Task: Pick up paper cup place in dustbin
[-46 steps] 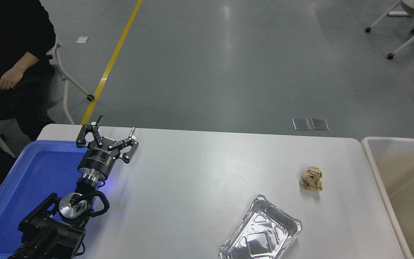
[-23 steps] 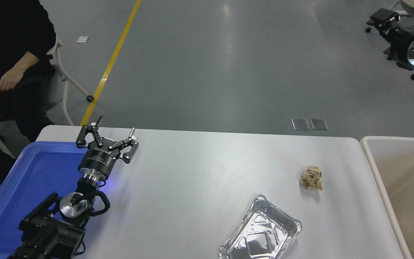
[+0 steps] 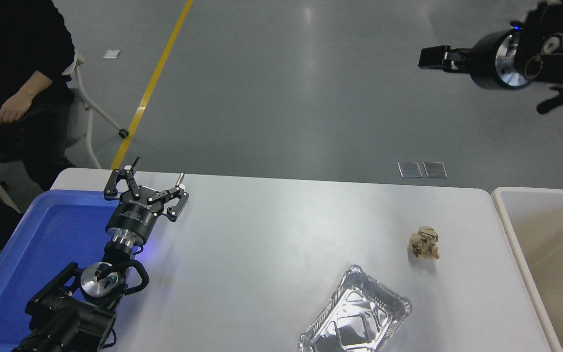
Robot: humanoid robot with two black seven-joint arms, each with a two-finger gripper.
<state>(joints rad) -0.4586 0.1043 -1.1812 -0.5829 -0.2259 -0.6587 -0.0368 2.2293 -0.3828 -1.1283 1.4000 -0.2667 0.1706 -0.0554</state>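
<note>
Head view takes in the white table [image 3: 271,244] first, its broad top running from the blue tray [image 3: 47,239] at the left edge to the beige dustbin [image 3: 511,234] at the right edge. Only the bin's left rim and part of its pale inner wall show; what lies inside cannot be seen, and the paper cup is nowhere in view. A person in black [image 3: 12,58] sits at the upper left, one hand resting on a knee. Next in size, the left arm is parked at the lower left over the tray's near side, and the left gripper [image 3: 157,178] has its fingers spread wide around nothing. High at the upper right, the right gripper [image 3: 430,57] points leftward above the floor; whether its fingers are parted or closed cannot be told. Near the front edge lies a foil tray [image 3: 357,313], and beyond it, toward the bin, a crumpled brown paper ball [image 3: 424,243].
</note>
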